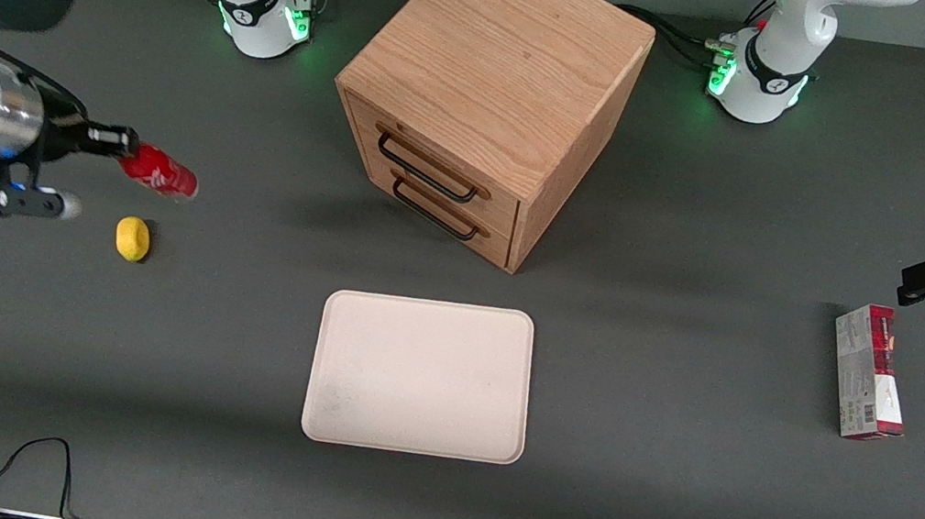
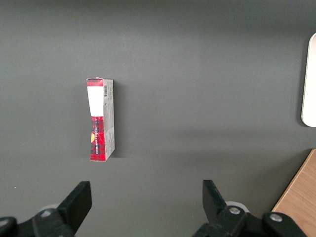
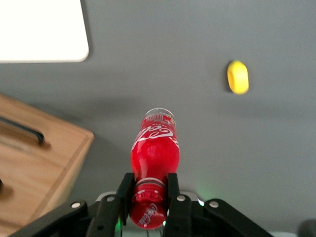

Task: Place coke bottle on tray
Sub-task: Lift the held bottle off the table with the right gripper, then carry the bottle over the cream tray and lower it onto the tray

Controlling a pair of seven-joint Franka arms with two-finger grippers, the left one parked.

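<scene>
Gripper (image 3: 148,197) around glossy coke bottle (image 3: 154,148)

This is a robotics lab. Two white Franka arm bases (image 1: 265,10) with green status lights are bolted to a dark grey table (image 1: 663,514), loose cables (image 1: 36,461) trail at its near edge, and staged props include a small wooden drawer cabinet (image 1: 488,97).

The gripper (image 3: 150,197) hangs above the table at the working arm's end.

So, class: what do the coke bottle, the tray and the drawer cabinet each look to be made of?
Coke bottle, held by the neck in the claw: glossy red, likely plastic; it shows highlights.
Tray: matte cream, probably plastic or melamine.
Drawer cabinet: wood or veneer with visible grain; dark, seemingly metal handles.
</scene>
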